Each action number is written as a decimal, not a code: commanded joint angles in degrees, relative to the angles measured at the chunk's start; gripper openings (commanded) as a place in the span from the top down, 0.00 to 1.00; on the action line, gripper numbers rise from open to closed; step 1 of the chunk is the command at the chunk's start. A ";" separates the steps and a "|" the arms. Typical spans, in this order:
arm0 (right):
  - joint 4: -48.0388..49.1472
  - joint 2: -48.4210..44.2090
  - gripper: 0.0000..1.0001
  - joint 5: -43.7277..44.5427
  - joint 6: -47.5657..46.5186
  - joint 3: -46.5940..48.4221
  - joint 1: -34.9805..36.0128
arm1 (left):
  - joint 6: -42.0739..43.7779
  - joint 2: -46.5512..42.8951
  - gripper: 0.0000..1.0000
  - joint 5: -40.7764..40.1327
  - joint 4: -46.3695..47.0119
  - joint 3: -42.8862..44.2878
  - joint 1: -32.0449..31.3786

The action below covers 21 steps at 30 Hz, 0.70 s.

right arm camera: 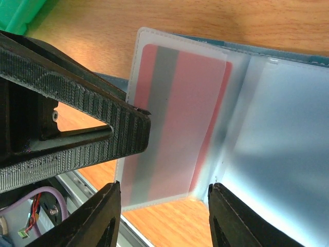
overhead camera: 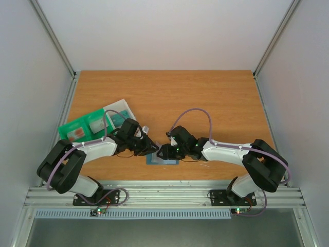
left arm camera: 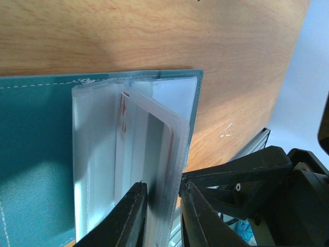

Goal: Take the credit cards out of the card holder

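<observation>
The slate-blue card holder lies open near the table's front edge, between both grippers. Its cover is flat on the wood and its clear sleeve leaves stand up. My left gripper is shut on one raised sleeve leaf, which has a card inside. The right wrist view shows that card as reddish-pink with a grey stripe, still inside the sleeve. My right gripper is open, with its fingertips on either side of the sleeve's lower edge and not touching it. The left finger is beside the sleeve's left side.
A green tray and a clear whitish tray sit behind my left arm. The aluminium rail runs along the table's near edge, just below the card holder. Both arms meet closely over the card holder.
</observation>
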 commanded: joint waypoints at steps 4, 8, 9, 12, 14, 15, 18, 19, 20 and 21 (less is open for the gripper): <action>-0.13 -1.59 0.48 -0.47 0.57 0.99 0.26 | 1.20 0.41 0.79 -0.73 -1.10 1.60 -0.37; -0.52 -2.68 0.44 -0.54 1.25 1.29 0.28 | 1.11 0.37 0.79 -0.71 -1.09 1.63 -0.42; -0.62 -2.64 0.43 -0.50 1.33 1.49 0.26 | 1.11 0.34 0.79 -0.70 -0.96 1.62 -0.44; -0.48 -2.06 0.42 -0.88 1.85 2.01 0.34 | 0.82 0.25 0.78 -0.60 -0.71 1.61 -0.45; -0.26 -1.83 0.42 -0.95 2.03 2.09 0.49 | 0.62 0.13 0.78 -0.45 -0.47 1.57 -0.45; -0.28 -1.70 0.43 -0.96 2.09 2.19 0.52 | 0.39 0.03 0.78 -0.36 -0.28 1.47 -0.45; -0.36 -1.41 0.44 -0.97 1.99 2.33 0.52 | 0.02 -0.05 0.78 -0.25 -0.01 1.43 -0.51; -0.35 -1.30 0.44 -1.06 2.04 2.39 0.52 | -0.06 -0.07 0.78 -0.25 0.09 1.44 -0.53; -0.32 -1.10 0.45 -1.17 2.05 2.48 0.52 | -0.24 -0.16 0.78 -0.20 0.30 1.44 -0.60; -0.32 -0.92 0.45 -1.24 2.07 2.57 0.52 | -0.41 -0.13 0.78 -0.12 0.45 1.37 -0.61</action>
